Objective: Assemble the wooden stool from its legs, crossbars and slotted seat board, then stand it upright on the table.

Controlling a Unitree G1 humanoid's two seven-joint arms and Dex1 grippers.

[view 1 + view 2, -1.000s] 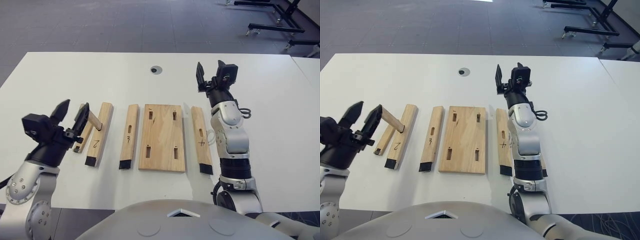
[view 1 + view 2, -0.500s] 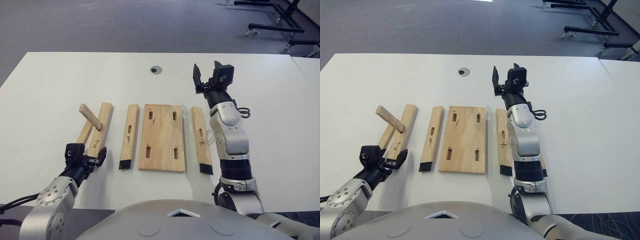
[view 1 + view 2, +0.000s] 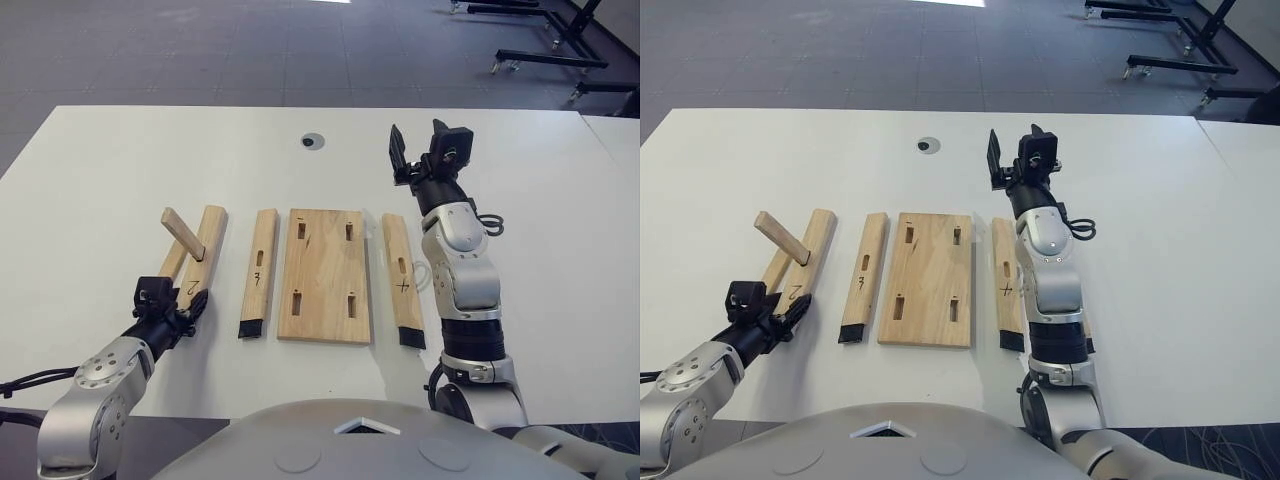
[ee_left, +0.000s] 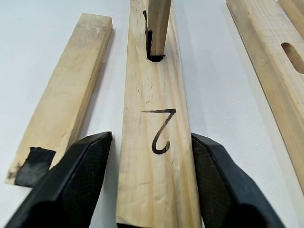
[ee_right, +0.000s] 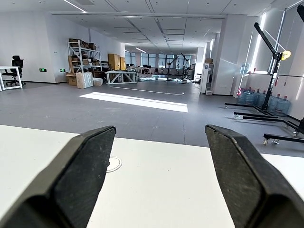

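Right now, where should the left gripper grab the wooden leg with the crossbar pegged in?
Its near end, from the near side, straddling the width: the flat wooden leg is bare there; the tilted wooden crossbar blocks the far half.

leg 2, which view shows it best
Left wrist view: leg 2 is close up, with its mark, the crossbar in its slot and the left gripper astride it. The eye views show it small, its near end hidden by the gripper.

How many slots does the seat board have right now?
4 in the seat board: far left slot, far right slot, near left slot, near right slot. The whole board top is in view, so none should be hidden.
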